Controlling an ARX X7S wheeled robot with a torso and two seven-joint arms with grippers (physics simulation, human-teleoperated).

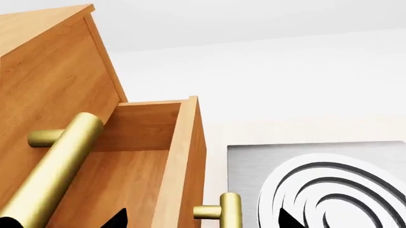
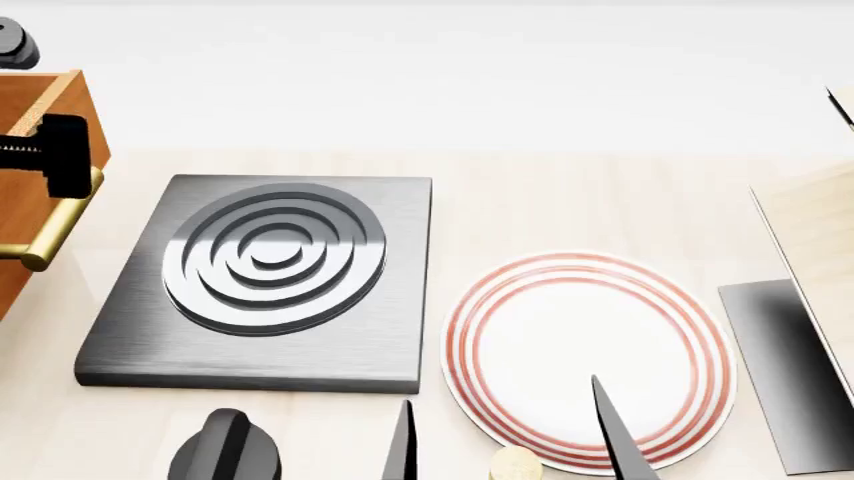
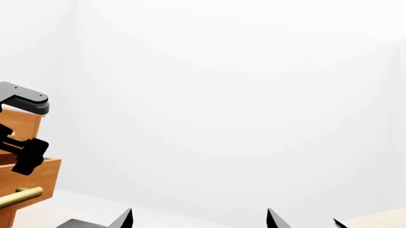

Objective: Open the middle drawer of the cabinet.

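Middle drawer (image 1: 136, 156) juts from the cabinet (image 1: 44, 76) beside the hotplate (image 2: 267, 280); my left gripper (image 1: 197, 219), fingers apart, straddles its brass handle (image 1: 54, 166) lengthwise, far nearer than the right gripper (image 2: 501, 440), also spread.

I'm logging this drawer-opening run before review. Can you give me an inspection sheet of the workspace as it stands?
Surface: pale wooden table, lit evenly.
Job's things: cabinet at the table's left edge; one drawer is pulled out, its inside visible. Whether it is the middle one cannot be told. Brass bar handle runs close past the left wrist camera.
Clutter: hotplate with ring coils; red-ringed white plate beside it; pale wood rack at far right; dark knob at the near edge.
Grippers: left gripper at the cabinet's handle, state unclear; right gripper open, holding nothing.
Cables: nothing seen.
Surroundings: plain white walls.
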